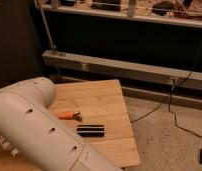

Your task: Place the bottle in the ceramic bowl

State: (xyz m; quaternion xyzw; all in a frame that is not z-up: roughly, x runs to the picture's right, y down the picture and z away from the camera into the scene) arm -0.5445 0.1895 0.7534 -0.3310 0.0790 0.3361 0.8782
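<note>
The wooden table's point(106, 95) near left corner is being covered by the white arm point(39, 125). The gripper is being hidden past the lower edge of the view, fingers partly open. An orange-handled tool point(69, 115) and a black bar point(90, 130) are lying still on the table. Neither the bottle nor the ceramic bowl is being shown.

Bulky white rounded arm point(39, 125), small dark holes

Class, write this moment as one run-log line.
arm: foreground, over table | gripper: out of view, partly open | on table: orange-handled tool, black bar | bottle, bowl: not in view
</note>
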